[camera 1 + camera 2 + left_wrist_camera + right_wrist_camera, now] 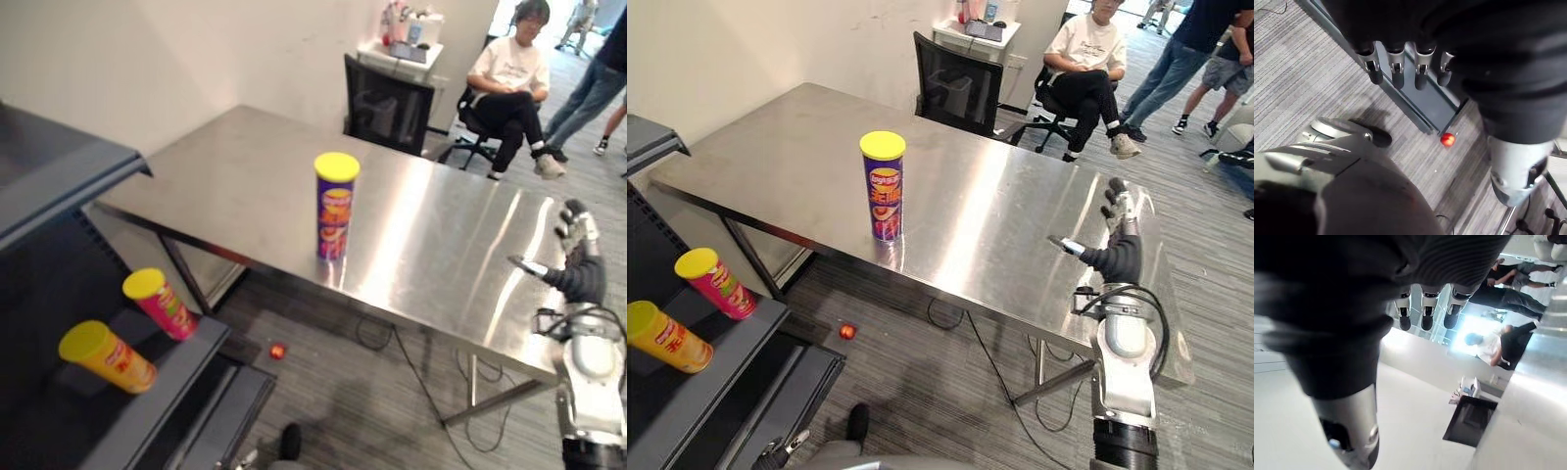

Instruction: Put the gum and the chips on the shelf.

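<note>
A purple chips can with a yellow lid stands upright near the front edge of the steel table. The dark shelf at the left holds a pink can and an orange can, both standing upright. My right hand hovers over the table's right end, well right of the purple can, with straight fingers and nothing in it. My left hand hangs over the carpet beside the shelf's base, relaxed and holding nothing.
A small red object lies on the carpet by the shelf's foot. Behind the table stand a black chair and a seated person. More people stand at the far right.
</note>
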